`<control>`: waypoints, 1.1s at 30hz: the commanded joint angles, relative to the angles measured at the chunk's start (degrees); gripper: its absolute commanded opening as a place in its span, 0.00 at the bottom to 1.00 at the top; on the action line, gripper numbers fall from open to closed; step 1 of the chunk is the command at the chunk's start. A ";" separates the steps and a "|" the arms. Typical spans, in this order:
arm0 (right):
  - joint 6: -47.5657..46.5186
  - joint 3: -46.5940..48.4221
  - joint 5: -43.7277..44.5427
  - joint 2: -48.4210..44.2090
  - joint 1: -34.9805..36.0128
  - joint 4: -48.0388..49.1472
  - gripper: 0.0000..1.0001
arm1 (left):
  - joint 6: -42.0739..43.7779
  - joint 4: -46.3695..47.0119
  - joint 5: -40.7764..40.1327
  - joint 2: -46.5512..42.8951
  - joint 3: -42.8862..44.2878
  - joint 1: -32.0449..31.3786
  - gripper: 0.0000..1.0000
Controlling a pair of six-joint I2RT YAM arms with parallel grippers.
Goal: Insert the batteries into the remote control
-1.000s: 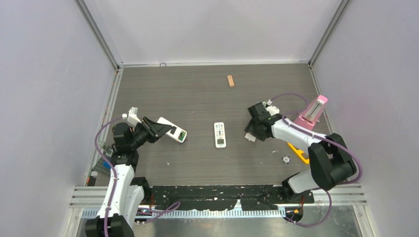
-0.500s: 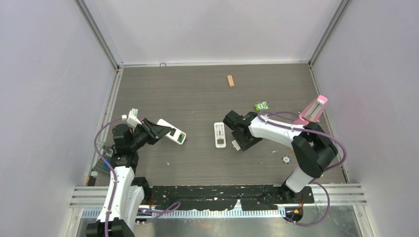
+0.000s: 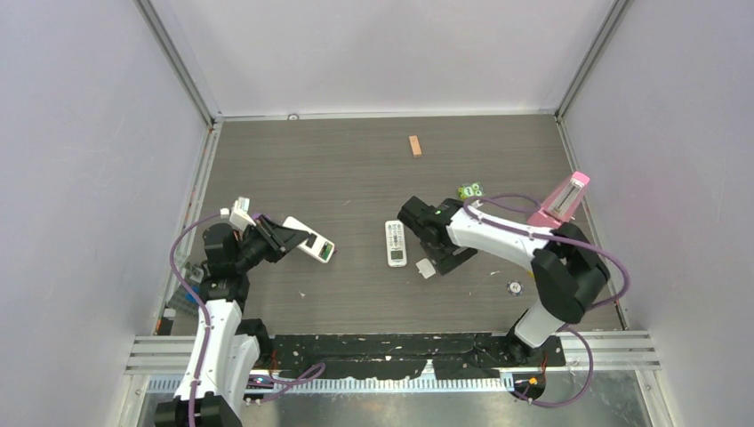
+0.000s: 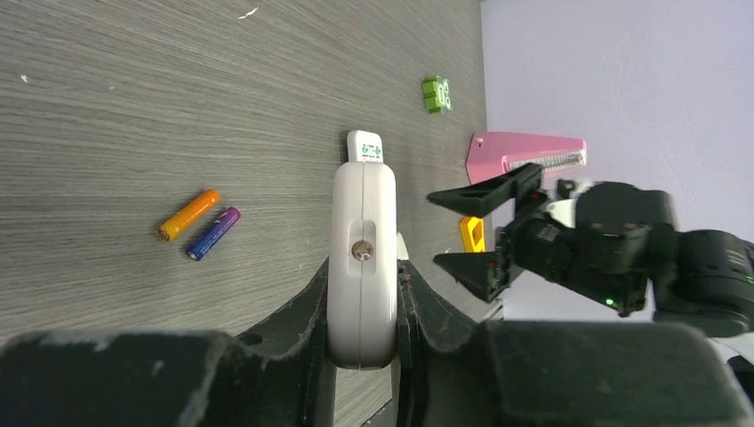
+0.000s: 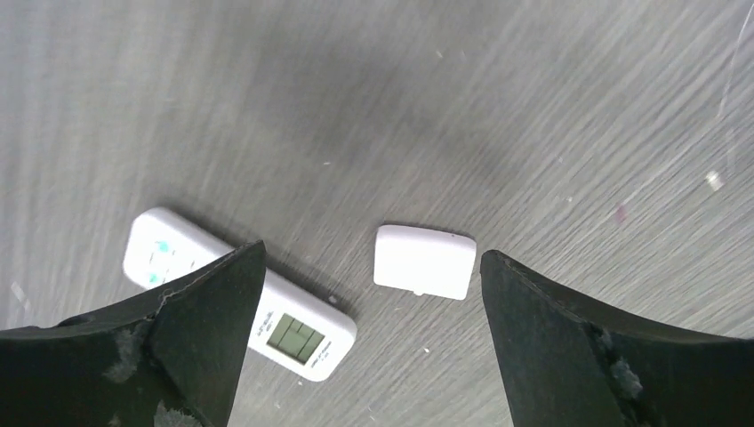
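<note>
My left gripper (image 4: 363, 267) (image 3: 286, 236) is shut on the long white remote control (image 4: 363, 231) (image 3: 307, 242), held above the table with its display side upward in the top view. The batteries, one orange (image 4: 188, 214) and one blue-purple (image 4: 213, 232), lie side by side on the table left of it in the left wrist view. My right gripper (image 5: 372, 256) (image 3: 437, 252) hangs open at mid-table over a small white cover piece (image 5: 424, 261) (image 3: 426, 268), which lies flat between its fingertips, touching neither.
A shorter white remote with a display (image 3: 396, 242) (image 5: 240, 294) lies face up just left of the right gripper. A tan wooden block (image 3: 414, 145) sits far back. A green piece (image 3: 469, 189), a pink object (image 3: 565, 197) and a small round part (image 3: 514, 286) lie to the right.
The right arm shifted a little left at mid-table, opened its jaws and let go of the white cover piece, which now lies on the table. The left gripper kept its hold.
</note>
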 commanded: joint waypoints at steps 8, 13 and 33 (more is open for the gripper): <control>-52.87 -17.96 10.81 -23.19 -1.93 23.95 0.66 | 1.74 -1.95 -0.41 -2.46 2.57 0.46 0.00; -67.79 -21.43 -2.24 -21.79 -7.03 30.10 0.51 | 1.91 -2.87 -0.59 -2.93 2.51 0.47 0.00; -77.12 -15.62 -19.63 -6.11 -2.80 25.83 0.26 | 2.74 -2.14 -2.70 -0.43 1.96 0.44 0.00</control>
